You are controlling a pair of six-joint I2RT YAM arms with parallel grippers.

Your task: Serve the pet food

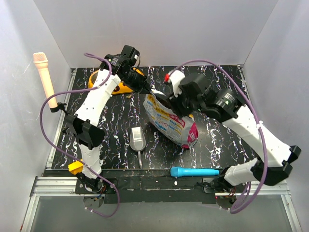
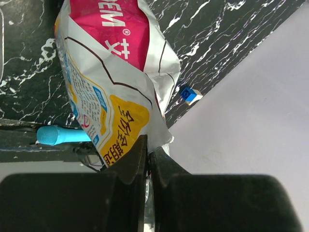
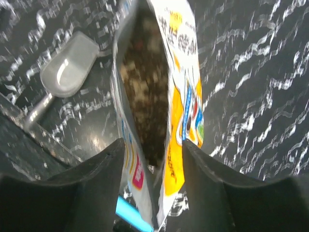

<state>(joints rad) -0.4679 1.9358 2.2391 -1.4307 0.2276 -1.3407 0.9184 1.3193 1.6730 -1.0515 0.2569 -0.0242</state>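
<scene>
The pet food [image 3: 145,82], small brown kibble, sits inside a silvery printed pouch [image 1: 171,121]. It shows only through the pouch's open mouth in the right wrist view, blurred but plainly a loose brown heap. The pouch lies near the middle of the black marbled table [image 1: 222,140], its mouth towards the far wall and its magenta bottom towards the arms.

The left gripper [image 2: 147,145] is clenched on a corner of the pouch at its mouth, with the foil edge pinched flat between the two dark fingers [image 2: 130,166]. From above, this claw [image 1: 145,89] meets the pouch at its far left corner.

The right gripper [image 3: 153,142] is released, its fingers [image 3: 108,166] spread to either side of the open mouth. I cannot tell if they touch the foil.

A grey metal scoop [image 1: 137,139] lies on the table just left of the pouch, bowl up and handle towards the near edge. An orange bowl [image 1: 104,77] sits at the far left corner, mostly hidden behind the left arm. A blue tool [image 1: 193,172] lies along the near edge. A peach-coloured tool [image 1: 44,72] stands up at the table's left edge, against the left wall.
</scene>
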